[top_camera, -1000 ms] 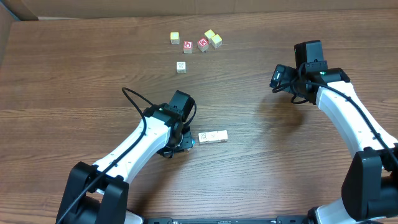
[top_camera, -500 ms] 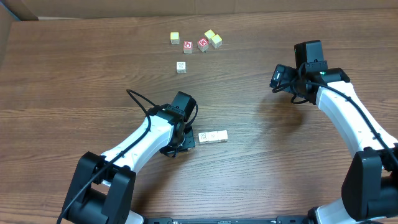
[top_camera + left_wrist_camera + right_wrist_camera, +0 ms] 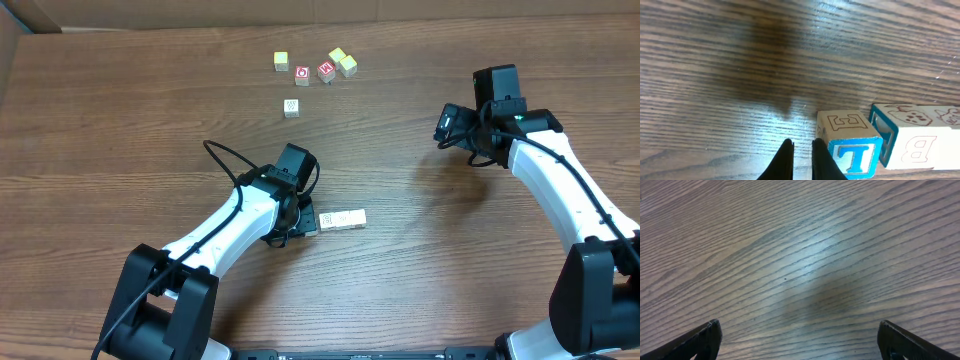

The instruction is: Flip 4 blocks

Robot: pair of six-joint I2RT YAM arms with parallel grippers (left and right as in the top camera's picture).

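My left jaws are pressed together just beside the end block [image 3: 847,142] of the row of blocks [image 3: 342,219] near the middle of the desk [image 3: 120,130], that block showing a blue T and a brown E and its neighbour [image 3: 915,147] a pale brown B, while my right jaws stand wide apart toward the right edge.

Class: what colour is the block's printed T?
Blue, on the block; left wrist view shows it best.

A dark wood-grain table [image 3: 110,130] meets a brown cardboard backdrop [image 3: 200,12] along its far edge.
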